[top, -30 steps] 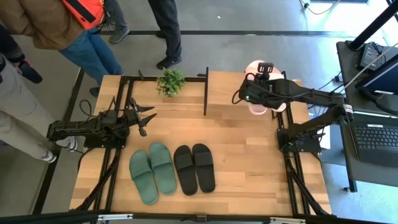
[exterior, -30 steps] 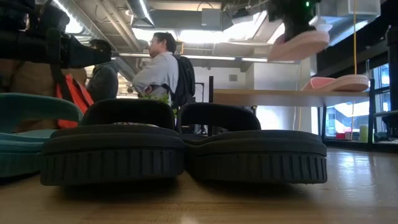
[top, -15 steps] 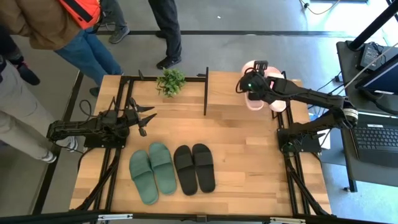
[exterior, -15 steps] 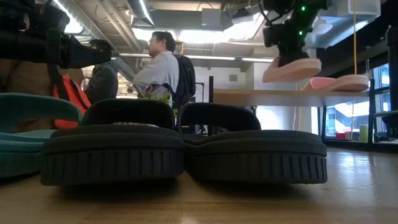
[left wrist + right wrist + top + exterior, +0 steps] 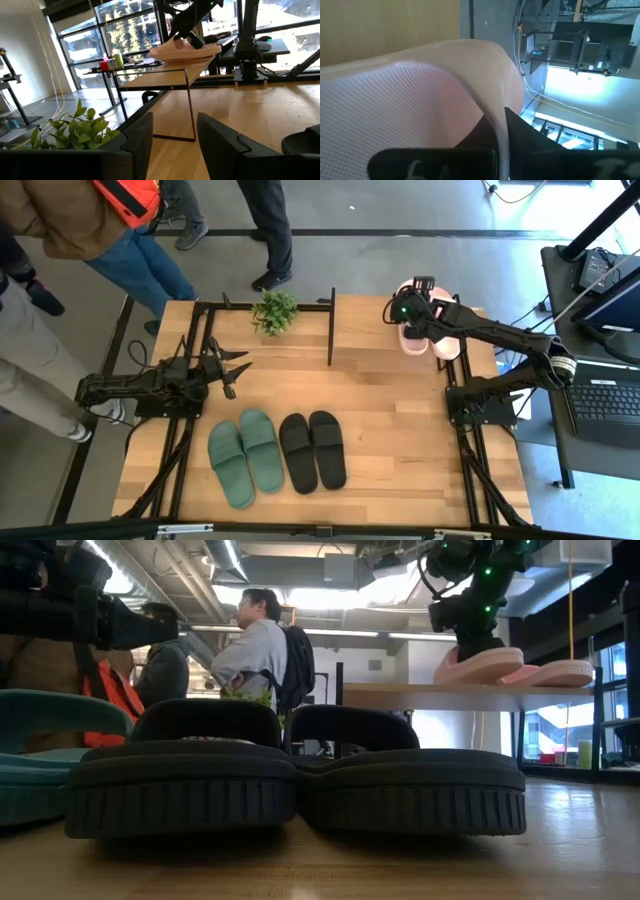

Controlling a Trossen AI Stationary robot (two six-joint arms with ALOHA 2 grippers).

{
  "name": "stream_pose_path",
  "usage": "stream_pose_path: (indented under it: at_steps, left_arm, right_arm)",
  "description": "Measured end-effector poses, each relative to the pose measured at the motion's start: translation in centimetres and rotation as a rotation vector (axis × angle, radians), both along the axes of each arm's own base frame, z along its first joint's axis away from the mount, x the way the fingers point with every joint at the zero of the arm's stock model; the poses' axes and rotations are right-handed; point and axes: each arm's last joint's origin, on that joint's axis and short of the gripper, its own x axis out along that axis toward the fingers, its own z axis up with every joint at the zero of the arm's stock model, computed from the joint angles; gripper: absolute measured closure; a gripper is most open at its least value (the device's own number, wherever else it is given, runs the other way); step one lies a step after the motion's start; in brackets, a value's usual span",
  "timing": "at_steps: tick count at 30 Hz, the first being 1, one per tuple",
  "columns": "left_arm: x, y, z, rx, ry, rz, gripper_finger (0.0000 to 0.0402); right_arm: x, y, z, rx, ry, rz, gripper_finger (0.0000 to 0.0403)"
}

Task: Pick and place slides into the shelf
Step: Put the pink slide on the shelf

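The wooden table carries the shelf at its far edge, a light plank top on a thin black frame, running from the centre toward the right. The right arm reaches across the shelf's right end; the right gripper is clenched on the strap of a pale pink slide, whose sole lies on the plank top in the low view. In the right wrist view, the pink strap fills the frame with a dark finger pressed against it. A second pink slide lies flat on the plank just to the right of the first, touching or nearly touching it.

The left arm waits at the left side of the table, its left gripper standing apart and holding nothing.

The green pair and the black pair lie side by side on the near centre of the table, green to the left, toes toward the far edge.

A small potted plant stands at the far edge, left of the shelf.
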Motion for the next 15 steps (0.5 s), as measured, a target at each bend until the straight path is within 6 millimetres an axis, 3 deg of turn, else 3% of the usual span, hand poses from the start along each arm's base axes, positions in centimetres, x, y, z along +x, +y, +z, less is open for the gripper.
stream_pose_path:
  at_steps: [15]
  left_arm:
    - [0.00,0.00,-0.01,-0.003,-0.001,0.000,0.0256]
  right_arm:
    - [-0.07,-0.32,-0.19,0.039,-0.015,0.016,0.0391]
